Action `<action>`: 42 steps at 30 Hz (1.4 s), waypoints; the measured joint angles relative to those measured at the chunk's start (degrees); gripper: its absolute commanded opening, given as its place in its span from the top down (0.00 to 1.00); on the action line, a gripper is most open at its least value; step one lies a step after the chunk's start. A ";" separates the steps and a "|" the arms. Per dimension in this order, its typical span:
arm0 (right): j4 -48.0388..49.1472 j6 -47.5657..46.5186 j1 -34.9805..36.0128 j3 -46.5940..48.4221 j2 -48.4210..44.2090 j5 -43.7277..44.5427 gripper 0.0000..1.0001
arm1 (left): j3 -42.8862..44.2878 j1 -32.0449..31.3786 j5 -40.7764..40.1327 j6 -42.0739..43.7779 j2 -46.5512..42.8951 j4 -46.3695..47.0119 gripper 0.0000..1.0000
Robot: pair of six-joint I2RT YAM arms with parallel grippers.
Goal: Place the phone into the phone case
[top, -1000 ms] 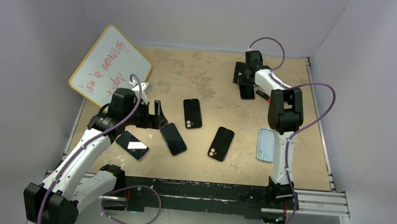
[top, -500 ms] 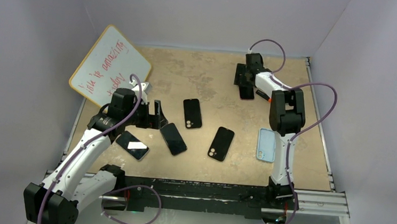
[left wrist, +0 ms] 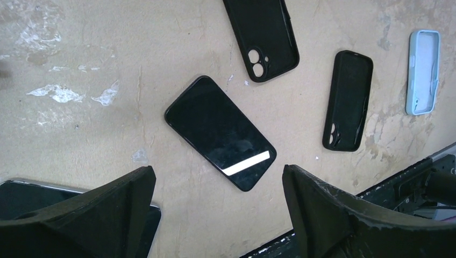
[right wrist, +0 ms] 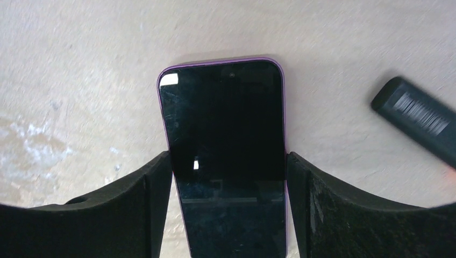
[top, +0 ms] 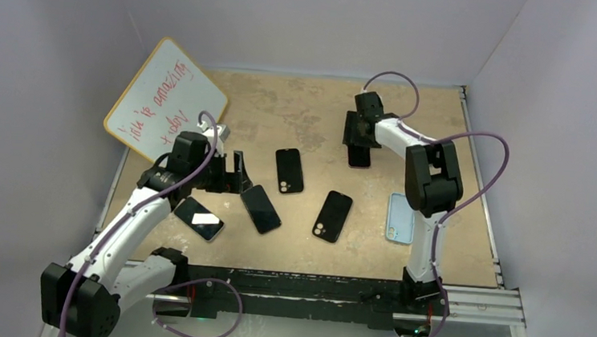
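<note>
A dark-screened phone [right wrist: 223,107] with a purple rim lies at the back of the table [top: 300,108]. My right gripper [right wrist: 228,157] straddles its lower half, with a finger pressed against each long side. From above, this phone [top: 358,157] sticks out below the right gripper [top: 359,139]. A black phone [left wrist: 220,133] lies face up under my left gripper [left wrist: 218,172], which hangs open above it with nothing between its fingers. Two black phone cases [left wrist: 262,37] [left wrist: 348,100] and a light blue case [left wrist: 424,72] lie empty to the right of it.
A third phone [top: 199,219] with a silver edge lies near the left arm, partly hidden by my left finger. A black marker [right wrist: 414,118] rests just right of the purple phone. A whiteboard [top: 168,98] leans at the back left. The table's front rail [top: 310,286] runs along the near edge.
My right gripper has moved left and nearer, and its fingers have closed in on the purple-rimmed phone, which has shifted with it. The left arm has hardly moved.
</note>
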 measured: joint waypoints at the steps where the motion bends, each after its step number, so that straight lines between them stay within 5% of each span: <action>1: -0.28 0.50 0.46 -0.39 -0.37 0.07 0.41 | 0.00 0.00 0.00 -0.02 0.81 -0.02 0.07; 24: -5.11 10.19 3.43 -26.47 -21.86 1.38 0.49 | -0.68 -0.02 5.14 -6.49 11.54 4.35 0.20; 42: -7.19 12.55 4.52 -32.37 -36.48 1.27 0.52 | -0.70 -3.67 3.06 -8.98 8.66 5.44 0.23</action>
